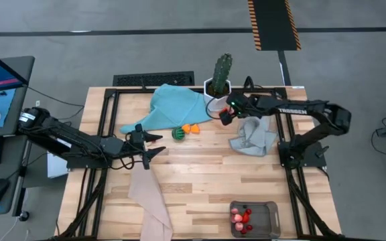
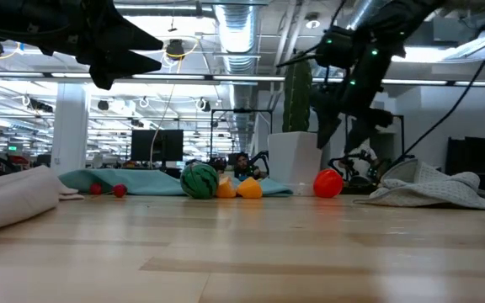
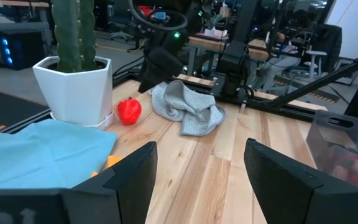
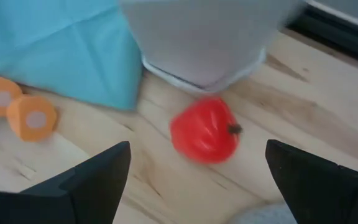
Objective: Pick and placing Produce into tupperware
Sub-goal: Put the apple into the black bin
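Your right claw (image 1: 225, 115) hangs wide open above the table (image 1: 206, 167), just beside the white pot (image 1: 216, 87) with the cactus (image 1: 222, 68). The red fruit (image 4: 205, 132) lies on the wood below it, between the spread fingers (image 4: 89, 177) as the wrist camera sees it, and nothing touches it. That fruit sits close against the foot of the pot, with the grey cloth (image 1: 254, 136) on its other side.

Two orange pieces (image 1: 191, 128) and the green striped ball (image 1: 177, 133) lie together at the edge of the blue cloth (image 1: 169, 107), a little off from the red fruit and away from your right claw. In the low view two small red pieces (image 2: 108, 190) rest on the wood in front of the blue cloth.

Your left claw (image 1: 154, 146) hovers over the middle of the table, near a beige cloth (image 1: 149, 201), fingers parted and holding nothing.

The tub (image 1: 254, 219) stands at the near edge of the table, well apart from both claws, with several red and pink pieces (image 1: 240, 217) already inside.
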You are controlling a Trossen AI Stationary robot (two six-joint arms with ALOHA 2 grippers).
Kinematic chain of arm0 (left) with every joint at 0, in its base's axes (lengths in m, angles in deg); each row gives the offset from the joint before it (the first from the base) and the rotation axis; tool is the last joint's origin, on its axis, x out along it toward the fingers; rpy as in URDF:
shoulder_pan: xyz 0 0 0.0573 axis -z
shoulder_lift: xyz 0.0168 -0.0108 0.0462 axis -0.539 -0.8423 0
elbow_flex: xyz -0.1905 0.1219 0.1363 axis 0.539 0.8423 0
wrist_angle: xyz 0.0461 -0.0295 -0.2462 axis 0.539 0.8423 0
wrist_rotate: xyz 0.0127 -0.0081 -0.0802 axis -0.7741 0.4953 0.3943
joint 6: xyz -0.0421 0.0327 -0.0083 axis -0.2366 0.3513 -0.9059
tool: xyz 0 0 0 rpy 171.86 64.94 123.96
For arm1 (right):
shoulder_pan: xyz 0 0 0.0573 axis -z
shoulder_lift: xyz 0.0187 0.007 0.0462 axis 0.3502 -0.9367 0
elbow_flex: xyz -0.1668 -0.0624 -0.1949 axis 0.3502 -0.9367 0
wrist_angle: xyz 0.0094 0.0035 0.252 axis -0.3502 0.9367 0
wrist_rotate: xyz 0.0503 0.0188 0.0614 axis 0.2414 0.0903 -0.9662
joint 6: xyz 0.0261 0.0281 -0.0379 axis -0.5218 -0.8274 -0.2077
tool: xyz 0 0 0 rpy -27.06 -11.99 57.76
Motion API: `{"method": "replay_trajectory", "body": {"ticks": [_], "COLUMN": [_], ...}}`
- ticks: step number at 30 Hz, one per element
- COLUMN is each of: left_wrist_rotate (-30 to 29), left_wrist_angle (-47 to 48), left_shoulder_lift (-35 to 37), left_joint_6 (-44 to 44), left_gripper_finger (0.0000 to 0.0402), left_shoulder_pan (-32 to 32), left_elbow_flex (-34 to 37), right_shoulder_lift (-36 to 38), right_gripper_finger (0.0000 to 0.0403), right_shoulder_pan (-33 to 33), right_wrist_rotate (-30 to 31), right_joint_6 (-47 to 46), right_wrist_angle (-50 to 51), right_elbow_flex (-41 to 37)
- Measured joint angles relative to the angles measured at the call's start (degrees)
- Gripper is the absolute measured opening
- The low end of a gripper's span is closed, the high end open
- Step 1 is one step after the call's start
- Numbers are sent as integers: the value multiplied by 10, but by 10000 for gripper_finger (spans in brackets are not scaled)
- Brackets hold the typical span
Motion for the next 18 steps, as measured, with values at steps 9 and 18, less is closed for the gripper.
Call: {"method": "replay_trajectory", "body": {"ticks": [9, 18], "left_wrist_rotate": [17, 17], "left_wrist_angle": [0, 0], "left_shoulder_lift": [0, 0], "left_joint_6": [2, 5], "left_gripper_finger": [230, 230], "left_shoulder_pan": [0, 0], "left_elbow_flex": [0, 0], "right_shoulder_lift": [-90, -155], "right_gripper_finger": [398, 396], "right_shoulder_pan": [20, 26], "right_wrist_rotate": [-28, -30], "right_joint_6": [4, 7], "right_wrist_angle": [63, 86], "right_elbow_flex": [80, 100]}}
